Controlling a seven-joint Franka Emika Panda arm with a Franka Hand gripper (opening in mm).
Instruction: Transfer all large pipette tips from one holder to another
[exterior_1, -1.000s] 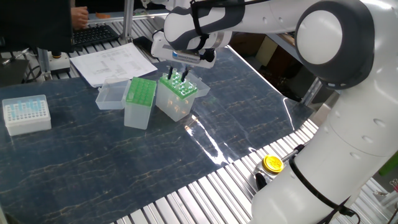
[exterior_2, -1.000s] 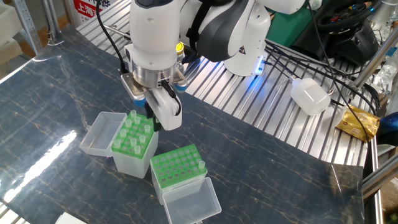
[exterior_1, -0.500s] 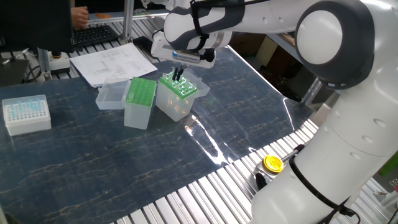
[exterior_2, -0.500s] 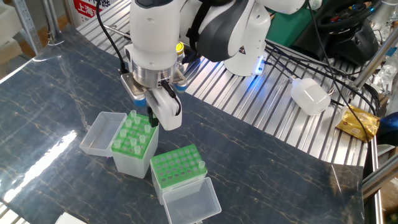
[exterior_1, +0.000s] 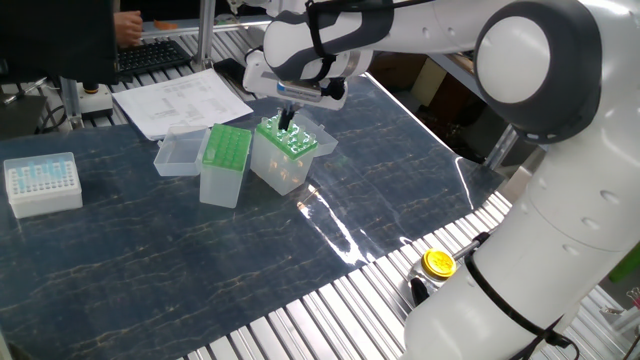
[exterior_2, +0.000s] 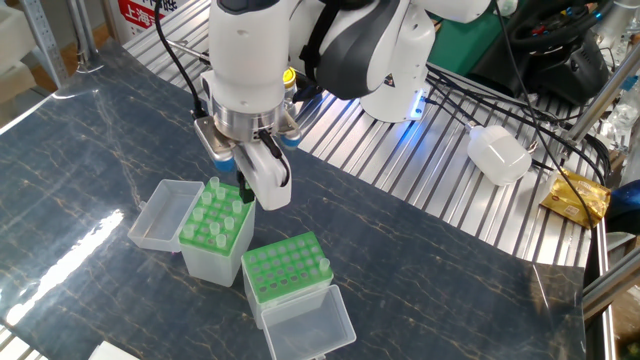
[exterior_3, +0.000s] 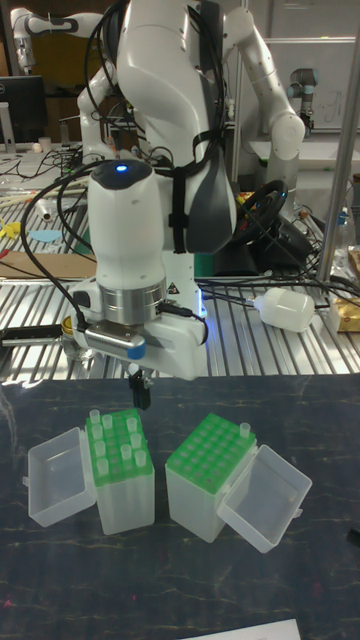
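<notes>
Nearest on the dark marbled bench (exterior_3: 180, 590) two clear hinged lids lie open, one (exterior_3: 265, 497) hanging off the wide box (exterior_3: 213, 478) and one (exterior_3: 58, 487) beside the narrow box (exterior_3: 122, 478). The wide box has a flat green grid top full of round holes, and a single long tip (exterior_3: 241, 431) stands at its far corner, the rest of the grid bare. Just beside it, not touching, the narrow box carries the other long tips (exterior_3: 118, 441) upright in its bright green rack, their whitish collars poking above the top. The tool (exterior_3: 141, 392) hangs straight down over the far edge of that narrow box, its dark fingers close over the back row of tips; whether they are pressed together or pinching a tip I cannot tell. Behind rises the white arm (exterior_3: 140, 230). In one fixed view a white box (exterior_1: 42, 183) of pale-blue tips sits well apart, with papers (exterior_1: 180, 100) beyond.
</notes>
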